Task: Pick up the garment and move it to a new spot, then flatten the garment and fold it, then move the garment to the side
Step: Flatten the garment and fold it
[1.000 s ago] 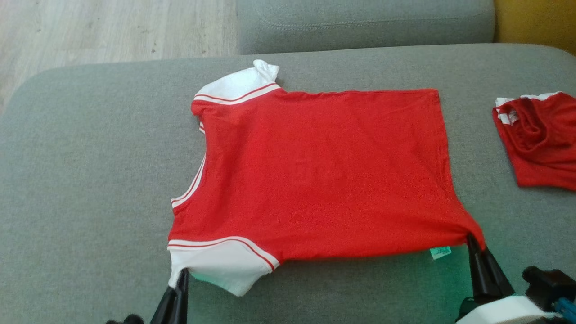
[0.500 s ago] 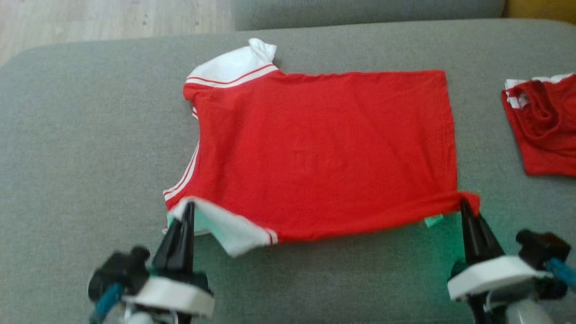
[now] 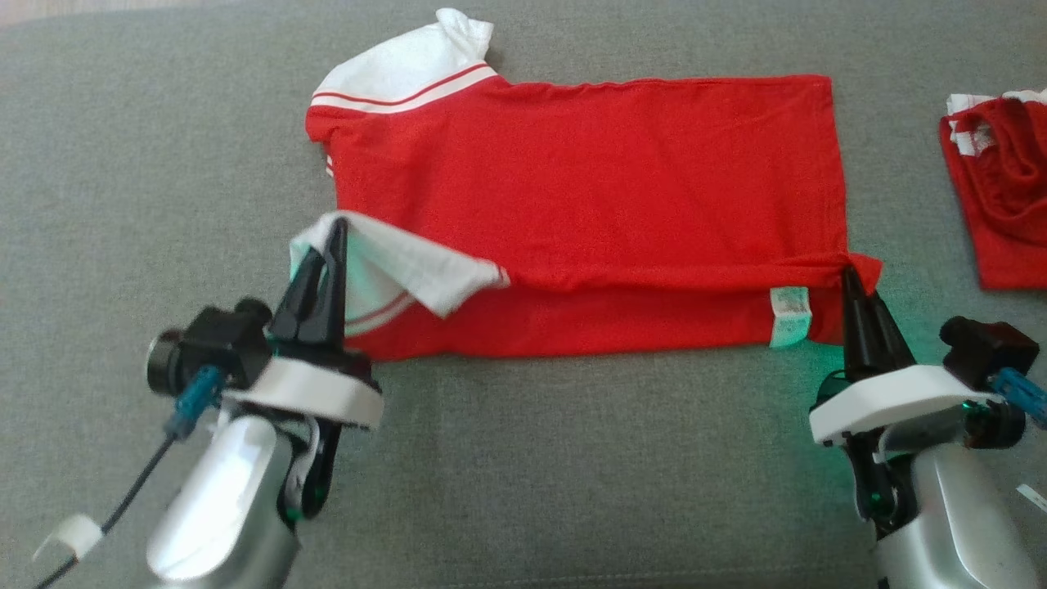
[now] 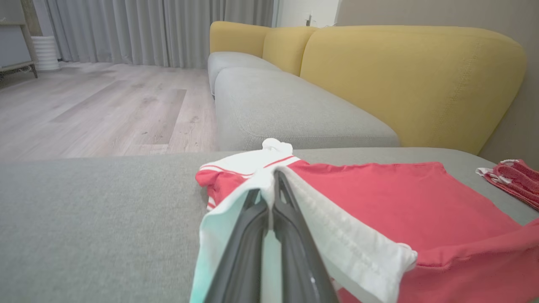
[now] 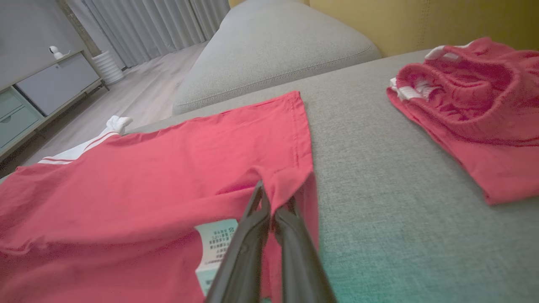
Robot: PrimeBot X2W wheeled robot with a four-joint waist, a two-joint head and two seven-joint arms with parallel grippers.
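1. Between the tips of your left pincer (image 3: 335, 233) is the white sleeve (image 3: 409, 266) of the garment (image 3: 589, 172). The jaws are clamped on it and hold it up over the red body.
2. Your right pincer (image 3: 847, 278) is likewise closed on the near hem corner (image 3: 863, 266), and the care label (image 3: 789, 315) shows face up just beside it.
3. Beyond both pincers the garment lies spread flat, with its near edge doubled over between the two grips. You can take the move and the flattening as done and the first fold as under way. Finishing the fold and shifting the garment aside are left.
4. Past your right pincer, well apart from it, lies a second red garment (image 3: 998, 188), bunched up.
5. Under everything is the grey sofa cushion (image 3: 572, 458). Farther out from the pincers you have a yellow backrest (image 4: 404, 80), a pale wood floor (image 4: 105, 109) and grey curtains (image 4: 147, 29).
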